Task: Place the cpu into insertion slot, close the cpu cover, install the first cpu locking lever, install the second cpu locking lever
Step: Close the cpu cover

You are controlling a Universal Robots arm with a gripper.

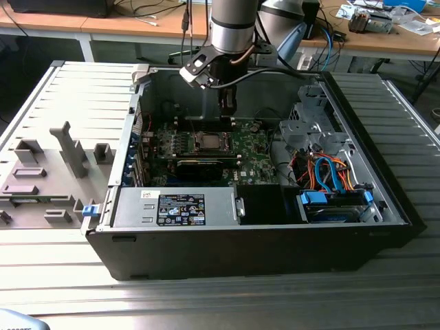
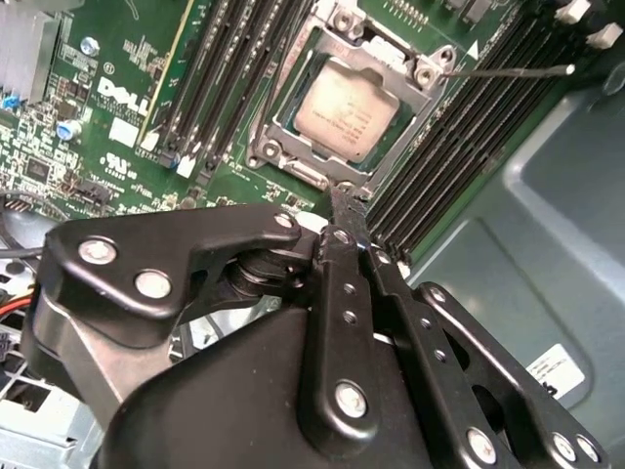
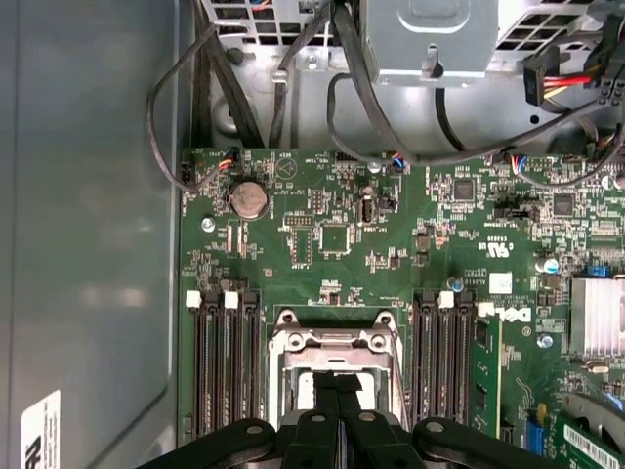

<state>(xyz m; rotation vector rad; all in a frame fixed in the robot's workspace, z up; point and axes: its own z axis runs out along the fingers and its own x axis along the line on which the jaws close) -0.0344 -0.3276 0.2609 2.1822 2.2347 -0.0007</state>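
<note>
Nearest to us in the second wrist view, the gripper (image 2: 342, 209) hung over the near edge of the insertion slot (image 2: 270, 150). Its two slim black fingers (image 2: 344, 283) were pressed together along their length, with no gap we could make out and nothing between them. The tips hung well clear above the slot's edge; they touched no metal.

Inside the slot lay the cpu (image 2: 347, 115), seated flat. Its pale face showed through the window of the cpu cover (image 2: 383, 49), which seemed to lie down around it rather than stand up. We judged the cpu light, rigid and fragile, with a smooth face that would slip between hard fingers, so its edges would be the place to take hold. The cover looked like thin, stiff sheet metal, best pushed on its frame.

From the slot's far corner a thin metal lever (image 2: 508, 70) ran outward across the memory slots (image 2: 439, 161). We judged it to be springy wire, best pushed near its free end. Beyond the slot on that side rose the grey case wall (image 2: 532, 225). In the exterior view the gripper (image 1: 227, 104) stood directly above the slot, deep in the open computer case (image 1: 240, 251).
</note>
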